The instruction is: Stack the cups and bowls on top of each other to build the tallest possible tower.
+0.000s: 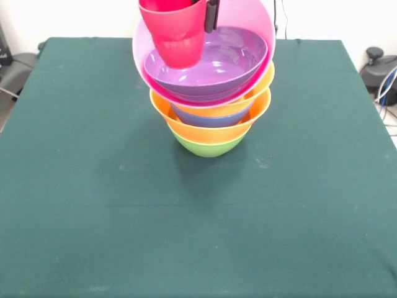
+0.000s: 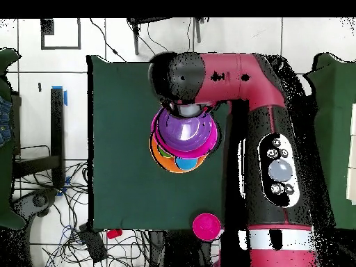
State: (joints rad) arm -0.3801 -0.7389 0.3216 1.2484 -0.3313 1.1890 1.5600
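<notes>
Holding a red cup (image 1: 177,31) in my claw (image 1: 208,15), clamped on its rim. The purple bowl (image 1: 217,65) atop the tower (image 1: 211,118) lies directly below.

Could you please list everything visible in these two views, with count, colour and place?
green bowl: one, green, on the table, base of the tower
orange bowls: two, orange, nested above the green one
blue bowl: one, blue, between the orange rims
pink bowl: one, pink, tilted, above the orange ones
purple bowl: one, purple, inside the pink one
red cup: one, red, hanging over the purple bowl
table: one, dark green cloth
cables: several, dark, on the floor beside the table
arm: one, red and black, over the tower
hand: one, black, at the cup's rim
</notes>
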